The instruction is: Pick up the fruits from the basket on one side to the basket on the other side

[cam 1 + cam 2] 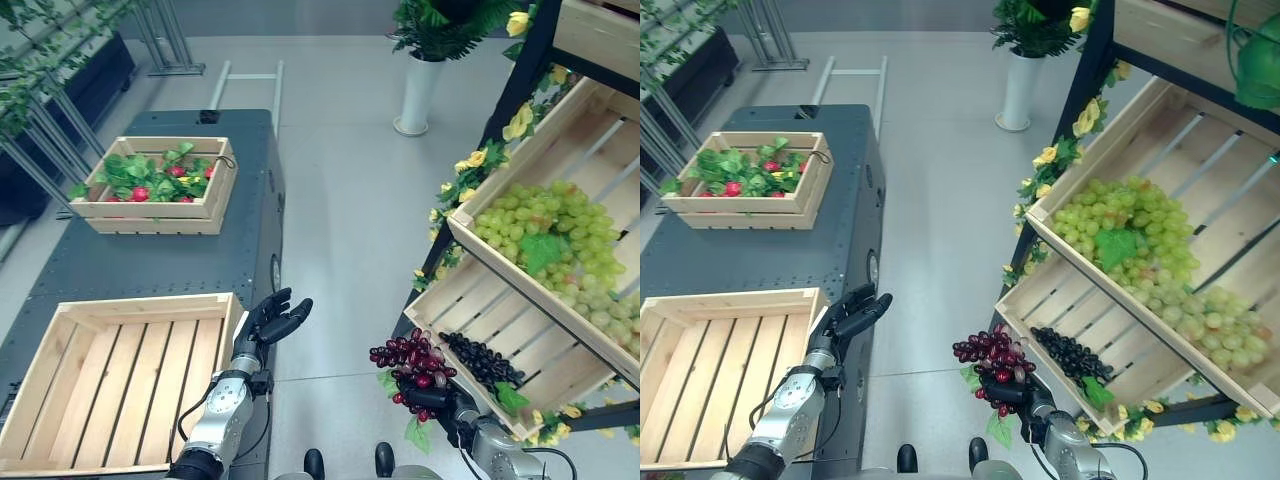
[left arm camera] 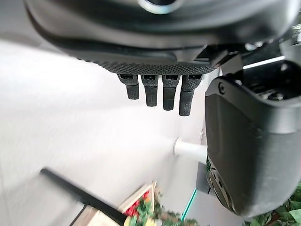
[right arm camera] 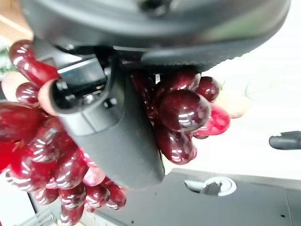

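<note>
My right hand (image 1: 428, 398) is shut on a bunch of dark red grapes (image 1: 412, 358), held in the air just left of the shelf's lower crate (image 1: 452, 300). In the right wrist view the red grapes (image 3: 181, 110) bulge round the thumb (image 3: 113, 136). That lower crate holds a bunch of black grapes (image 1: 482, 362). An empty wooden crate (image 1: 120, 375) sits on the dark cart at the lower left. My left hand (image 1: 272, 322) hovers open beside that crate's right rim, its fingers (image 2: 157, 92) straight and holding nothing.
A second crate (image 1: 158, 185) with red fruit and green leaves stands at the cart's far end. The shelf's upper crate (image 1: 545, 150) holds green grapes (image 1: 545, 245). A white vase (image 1: 416, 95) with a plant stands on the grey floor beyond.
</note>
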`<state>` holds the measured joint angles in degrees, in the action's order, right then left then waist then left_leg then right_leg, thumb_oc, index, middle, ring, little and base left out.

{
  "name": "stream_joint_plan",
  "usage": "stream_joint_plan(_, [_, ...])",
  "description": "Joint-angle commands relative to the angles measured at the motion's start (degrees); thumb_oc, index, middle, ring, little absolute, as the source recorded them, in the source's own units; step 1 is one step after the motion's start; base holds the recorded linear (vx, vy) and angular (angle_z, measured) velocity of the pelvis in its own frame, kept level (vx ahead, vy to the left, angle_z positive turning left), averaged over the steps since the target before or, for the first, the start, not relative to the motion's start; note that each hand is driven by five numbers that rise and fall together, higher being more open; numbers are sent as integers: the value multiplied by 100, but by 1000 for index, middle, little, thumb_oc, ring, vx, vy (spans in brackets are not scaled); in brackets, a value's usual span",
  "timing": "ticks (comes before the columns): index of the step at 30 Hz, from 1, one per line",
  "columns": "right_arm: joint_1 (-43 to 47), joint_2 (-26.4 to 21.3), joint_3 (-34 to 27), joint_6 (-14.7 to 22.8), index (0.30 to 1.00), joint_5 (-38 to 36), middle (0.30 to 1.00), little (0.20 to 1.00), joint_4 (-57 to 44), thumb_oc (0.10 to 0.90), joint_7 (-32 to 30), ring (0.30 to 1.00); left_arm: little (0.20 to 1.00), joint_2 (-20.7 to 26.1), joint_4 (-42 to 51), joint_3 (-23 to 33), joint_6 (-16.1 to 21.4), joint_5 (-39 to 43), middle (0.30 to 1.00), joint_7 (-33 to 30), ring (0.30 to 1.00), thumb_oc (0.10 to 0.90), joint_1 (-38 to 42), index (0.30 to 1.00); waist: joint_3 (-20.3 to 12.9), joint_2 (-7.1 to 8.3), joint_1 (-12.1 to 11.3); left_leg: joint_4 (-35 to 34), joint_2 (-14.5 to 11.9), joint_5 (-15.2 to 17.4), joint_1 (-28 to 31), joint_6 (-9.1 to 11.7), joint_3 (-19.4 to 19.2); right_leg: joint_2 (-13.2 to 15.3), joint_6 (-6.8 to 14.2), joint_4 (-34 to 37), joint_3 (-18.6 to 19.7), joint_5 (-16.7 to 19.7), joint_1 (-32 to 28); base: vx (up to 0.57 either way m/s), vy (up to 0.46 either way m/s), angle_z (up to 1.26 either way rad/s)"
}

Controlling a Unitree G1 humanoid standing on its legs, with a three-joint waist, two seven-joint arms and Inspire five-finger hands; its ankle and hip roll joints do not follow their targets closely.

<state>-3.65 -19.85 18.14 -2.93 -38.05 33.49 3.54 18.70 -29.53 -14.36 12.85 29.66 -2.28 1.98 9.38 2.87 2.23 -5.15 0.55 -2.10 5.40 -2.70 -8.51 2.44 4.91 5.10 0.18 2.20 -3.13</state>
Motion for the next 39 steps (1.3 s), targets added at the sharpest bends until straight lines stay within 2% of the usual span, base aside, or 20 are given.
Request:
stream_joint_plan(1, [504,75,-475,878,300,-102,300,300,-387,400,-118,300,900,-72,-8,100,462,38,900,146,900,800,523,900,43,-16,-47,75,202,382,-21,-108,164,-210,-348,-208,-158,69,74,-14,-14,-5])
stream_joint_plan(6, [529,122,-684,1072,300,-267,300,300,-298,400,-423,300,900,-97,208,-37,321,14,900,21,900,800,484,900,224,57,-46,246,162,447,-142,-135,116,-243,-347,-360,-94,56,194,-51,-22,-11])
stream_joint_plan(9, [790,8,-809,1256,300,-336,300,300,-181,400,-618,300,900,-29,277,-120,341,99,900,-147,900,800,722,900,528,91,-56,690,137,544,-453,-158,50,-241,-370,-894,-196,-111,507,-183,-19,-8])
stream_joint_plan(11, [1112,-245,-1024,1376,300,-427,300,300,-135,400,-861,300,900,75,450,-195,306,135,900,-229,900,800,989,900,964,145,-94,1651,114,830,-955,-161,13,-162,-394,-1627,-406,-344,868,-259,-41,-10])
stream_joint_plan(15, [1428,-614,-1421,1492,300,-612,300,300,-23,400,-1173,300,900,132,628,-380,187,177,900,-393,900,800,1172,900,1376,155,-130,2636,51,1190,-1546,-152,63,-24,-489,-2483,-662,-652,1320,-138,-16,4])
stream_joint_plan(22, [2445,-1417,-1937,1556,300,-845,300,300,696,400,-1707,300,900,345,835,-750,34,334,900,-442,900,800,1474,900,1819,61,-288,3578,167,1423,-2458,-111,315,59,-658,-3447,-850,-969,2115,-119,-8,16])
stream_joint_plan(23, [2485,-1454,-1942,1563,300,-817,300,300,737,400,-1747,300,900,351,842,-761,16,334,900,-439,900,800,1489,900,1833,55,-297,3608,178,1428,-2495,-110,331,60,-666,-3480,-856,-980,2146,-117,-11,9])
stream_joint_plan(27, [2972,-2100,-2150,1434,300,-912,300,300,1353,400,-1783,300,900,520,1112,-918,-81,404,900,-430,900,800,1546,900,2041,-29,-402,4101,291,1515,-2977,-153,414,91,-728,-4024,-926,-1097,2599,-94,-12,10])
stream_joint_plan(33, [3320,-2570,-2263,1255,300,-918,300,300,1702,400,-2056,300,900,597,1292,-1083,-100,505,900,-458,900,800,1565,900,2041,-79,-420,4558,314,1675,-3413,-178,408,122,-756,-4533,-956,-1242,3036,-35,2,9])
stream_joint_plan(39, [3586,-3090,-2290,907,300,-530,300,300,2231,400,-1876,300,900,656,1400,-1239,-140,560,900,-520,900,800,1574,900,2041,-85,-437,5053,305,1864,-3720,-208,443,107,-786,-4914,-938,-1366,3277,0,0,0])
